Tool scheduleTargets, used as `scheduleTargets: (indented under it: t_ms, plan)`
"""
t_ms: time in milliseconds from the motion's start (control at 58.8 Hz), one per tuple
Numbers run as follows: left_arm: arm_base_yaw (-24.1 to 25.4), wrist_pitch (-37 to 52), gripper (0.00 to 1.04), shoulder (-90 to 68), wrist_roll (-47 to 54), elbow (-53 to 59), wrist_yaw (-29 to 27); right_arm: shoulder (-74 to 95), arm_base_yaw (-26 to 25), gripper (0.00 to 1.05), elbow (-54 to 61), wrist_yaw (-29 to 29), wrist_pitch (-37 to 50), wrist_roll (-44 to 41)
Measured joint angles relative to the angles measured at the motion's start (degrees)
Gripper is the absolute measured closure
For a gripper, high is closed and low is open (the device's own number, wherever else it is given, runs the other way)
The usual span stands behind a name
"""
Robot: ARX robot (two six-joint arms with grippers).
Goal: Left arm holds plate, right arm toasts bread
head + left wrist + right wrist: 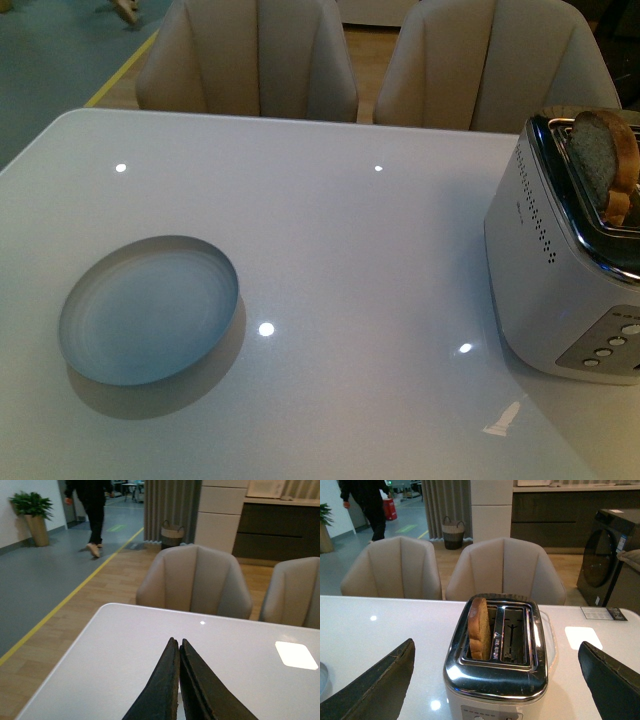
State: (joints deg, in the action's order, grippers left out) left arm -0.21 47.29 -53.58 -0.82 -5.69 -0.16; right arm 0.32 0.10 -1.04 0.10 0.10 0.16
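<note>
The plate (150,310) lies at eight o'clock on the white table (350,250), the bread (605,160) stands in the toaster (560,270) at three o'clock, the left gripper (178,647) is pressed together empty, and the right gripper (497,680) is spread wide.

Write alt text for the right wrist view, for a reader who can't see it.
A toaster stands on a white table with one bread slice upright in one of its two slots; the other slot is empty. The right hand is open, its dark fingers framing the toaster. Two beige chairs stand behind.
</note>
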Motion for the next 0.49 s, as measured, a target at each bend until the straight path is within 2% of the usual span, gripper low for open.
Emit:
scheduleTargets:
  t_ms: [51,119,493]
  plan:
    - [0.0,2.49,1.02,0.31,0.02,1.77,0.15,0.0,0.0,0.09,0.0,0.02,0.0,0.0]
    - [0.0,1.11,1.02,1.81,0.07,3.23,0.13,0.0,0.0,0.09,0.0,0.04,0.0,0.02]
    - [0.02,-13.35,1.02,18.8,0.17,4.92,0.17,0.0,0.0,0.09,0.0,0.0,-0.02,0.0]
